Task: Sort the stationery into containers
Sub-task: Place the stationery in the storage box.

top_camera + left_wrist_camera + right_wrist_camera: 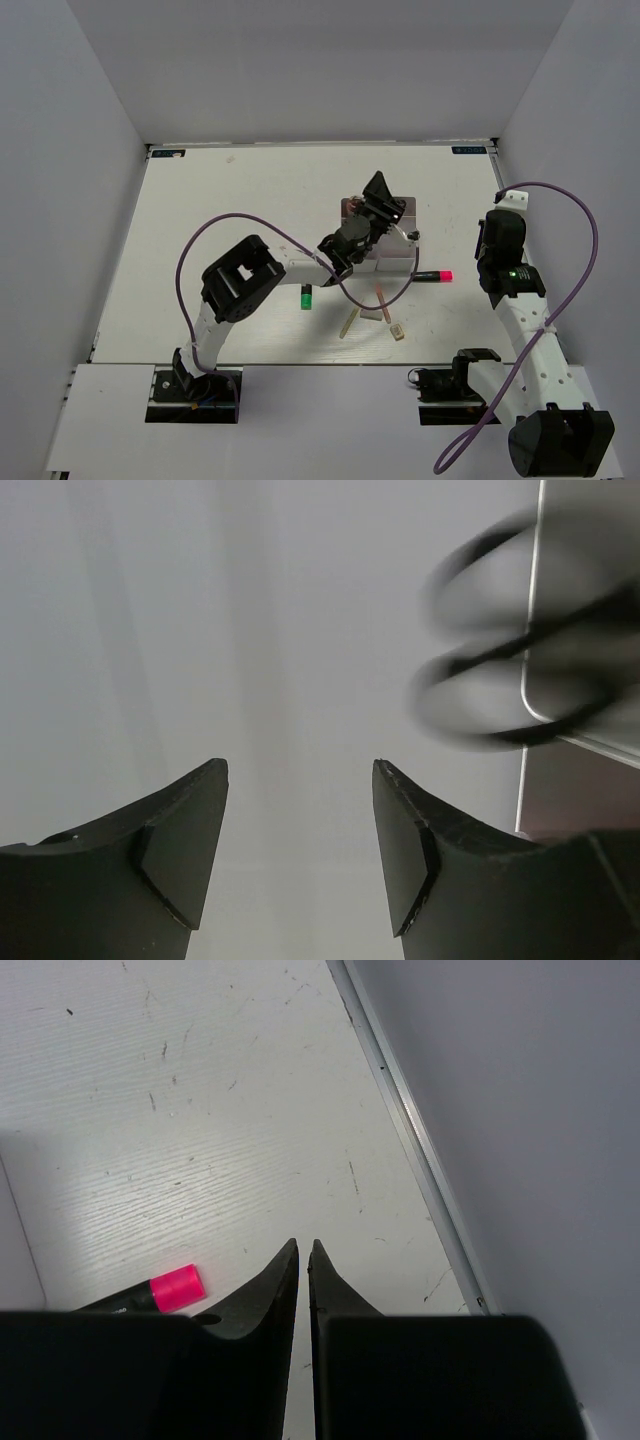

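Note:
The white bins [400, 258] stand mid-table, largely hidden by my left gripper [380, 207], which hovers over them, open and empty. In the left wrist view the gripper [300, 765] has its jaws wide apart, with blurred black scissors handles [510, 655] at the upper right by a bin edge. A black-pink marker [432, 274] lies right of the bins; its pink cap [177, 1288] shows in the right wrist view. My right gripper [492, 232] is shut and empty [303, 1245]. A black-green marker [305, 298], cream stick [349, 323], pink stick [381, 303] and tan eraser [398, 331] lie on the table in front of the bins.
The table's right edge rail [415, 1140] and the grey side wall [540, 1110] run close beside my right gripper. A purple cable [200, 240] loops over the left arm. White walls enclose the table on three sides.

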